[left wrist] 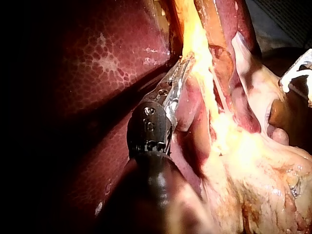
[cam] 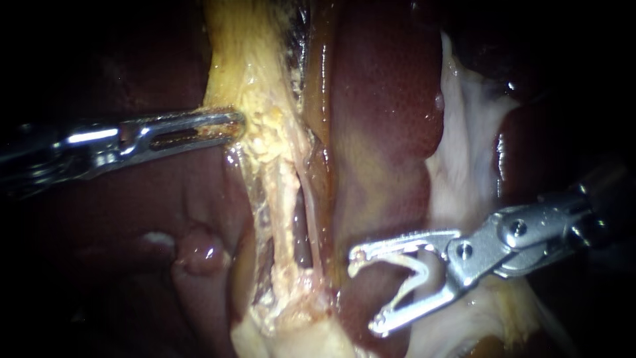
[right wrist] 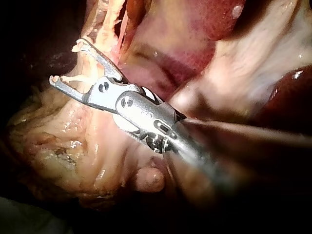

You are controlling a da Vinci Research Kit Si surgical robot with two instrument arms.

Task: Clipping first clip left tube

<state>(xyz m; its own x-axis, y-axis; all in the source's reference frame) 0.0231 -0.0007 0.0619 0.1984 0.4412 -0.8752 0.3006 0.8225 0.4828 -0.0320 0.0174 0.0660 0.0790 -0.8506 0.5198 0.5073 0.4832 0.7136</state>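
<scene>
Endoscope view is showing the left tube [cam: 285,212] sitting bare, so as far as I can tell nothing is clipped yet. It's the pale strand running down the middle of the opened-up patch, with a dark gap just beside it on the right. No clip is showing on it anywhere.

My left instrument [cam: 237,124] is clamping its jaws on the edge of the yellow fatty tissue [cam: 265,132] just above the tube, and it's looking like it's holding that stretch taut.

Further out, my right instrument [cam: 366,290] is hanging over the liver [cam: 384,99], apart from the tube. Its jaws are standing wide with a pale clip [cam: 414,268] seated between them, both jaws touching it. Right wrist view is showing that same clip spanning the jaws.

So I'm guessing pretty much everything is left: bringing those jaws around the tube and squeezing.
</scene>
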